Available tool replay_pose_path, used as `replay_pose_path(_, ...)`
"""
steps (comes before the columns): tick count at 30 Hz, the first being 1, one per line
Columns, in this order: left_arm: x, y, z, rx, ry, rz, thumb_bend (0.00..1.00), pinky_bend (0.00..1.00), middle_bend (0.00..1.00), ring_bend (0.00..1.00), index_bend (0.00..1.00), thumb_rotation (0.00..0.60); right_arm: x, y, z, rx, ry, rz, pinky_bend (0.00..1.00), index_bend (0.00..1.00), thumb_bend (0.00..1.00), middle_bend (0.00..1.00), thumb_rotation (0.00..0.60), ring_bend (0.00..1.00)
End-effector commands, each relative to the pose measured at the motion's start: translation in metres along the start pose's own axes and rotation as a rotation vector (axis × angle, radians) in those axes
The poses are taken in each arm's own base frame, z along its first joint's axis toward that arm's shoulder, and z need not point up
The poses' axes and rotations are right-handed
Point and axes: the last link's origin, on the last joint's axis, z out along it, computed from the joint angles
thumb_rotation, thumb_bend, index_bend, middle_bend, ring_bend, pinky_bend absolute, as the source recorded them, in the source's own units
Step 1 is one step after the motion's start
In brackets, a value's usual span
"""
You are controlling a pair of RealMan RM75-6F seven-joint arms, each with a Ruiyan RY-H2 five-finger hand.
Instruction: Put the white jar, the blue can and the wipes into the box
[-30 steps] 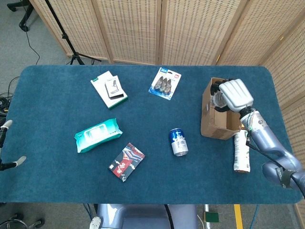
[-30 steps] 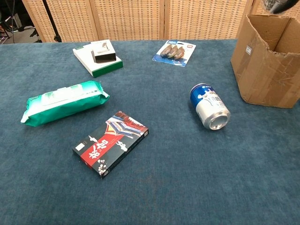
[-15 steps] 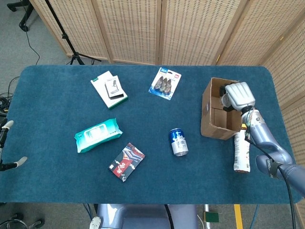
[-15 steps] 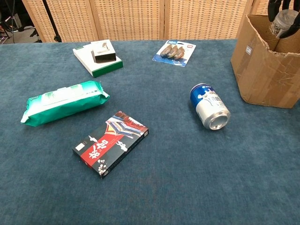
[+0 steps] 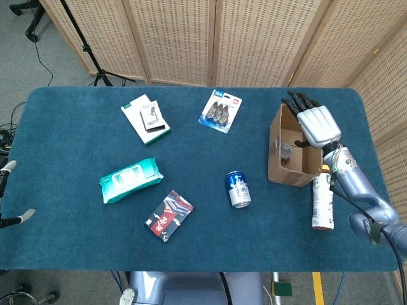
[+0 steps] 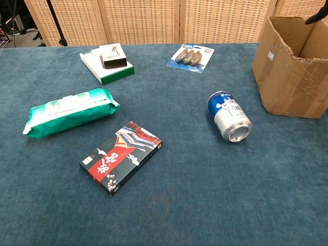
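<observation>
The white jar (image 5: 286, 150) lies inside the open cardboard box (image 5: 275, 154) at the table's right side. My right hand (image 5: 313, 119) hovers over the box's far rim with fingers spread, holding nothing; only a dark fingertip (image 6: 315, 17) shows in the chest view above the box (image 6: 287, 77). On its side in the middle of the table lies the blue can (image 5: 238, 189) (image 6: 229, 117), left of the box. Further left is the green wipes pack (image 5: 130, 180) (image 6: 69, 111). My left hand is at the table's left edge.
A white bottle (image 5: 322, 202) lies right of the box, under my right forearm. A white-and-green carton (image 5: 146, 119), a blister pack (image 5: 220, 111) and a red-black box (image 5: 168, 216) lie on the blue cloth. Wicker screens stand behind.
My right hand lowered the white jar into the box, let go of it and rose with fingers spread. The jar now rests on the box's floor.
</observation>
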Motion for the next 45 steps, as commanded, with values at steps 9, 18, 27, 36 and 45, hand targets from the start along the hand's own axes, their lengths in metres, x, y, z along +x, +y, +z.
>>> replay_pose_path(9, 0.000, 0.000, 0.001, 0.001, -0.003, -0.002, 0.00, 0.00, 0.00, 0.00, 0.00, 0.600, 0.008, -0.057, -0.076, 0.567, 0.206, -0.380, 0.21, 0.07, 0.00, 0.06, 0.600, 0.00)
replay_pose_path(18, 0.000, 0.000, 0.000, -0.011, -0.012, -0.006, 0.00, 0.00, 0.00, 0.00, 0.00, 0.600, -0.033, -0.083, -0.089, 0.709, 0.137, -0.547, 0.21, 0.09, 0.00, 0.09, 0.600, 0.00)
replay_pose_path(27, 0.001, 0.000, -0.001, -0.014, -0.012, -0.010, 0.00, 0.00, 0.00, 0.00, 0.00, 0.600, -0.063, -0.110, -0.072, 0.760, 0.100, -0.647, 0.21, 0.09, 0.00, 0.09, 0.600, 0.00)
replay_pose_path(36, 0.001, -0.001, -0.001, -0.015, -0.022, -0.010, 0.00, 0.00, 0.00, 0.00, 0.00, 0.600, -0.085, -0.127, -0.049, 0.779, 0.076, -0.844, 0.15, 0.09, 0.00, 0.02, 0.600, 0.00)
replay_pose_path(45, 0.002, -0.002, -0.001, -0.011, -0.023, -0.014, 0.00, 0.00, 0.00, 0.00, 0.00, 0.600, -0.113, -0.143, -0.038, 0.786, 0.013, -0.932, 0.15, 0.09, 0.00, 0.01, 0.600, 0.00)
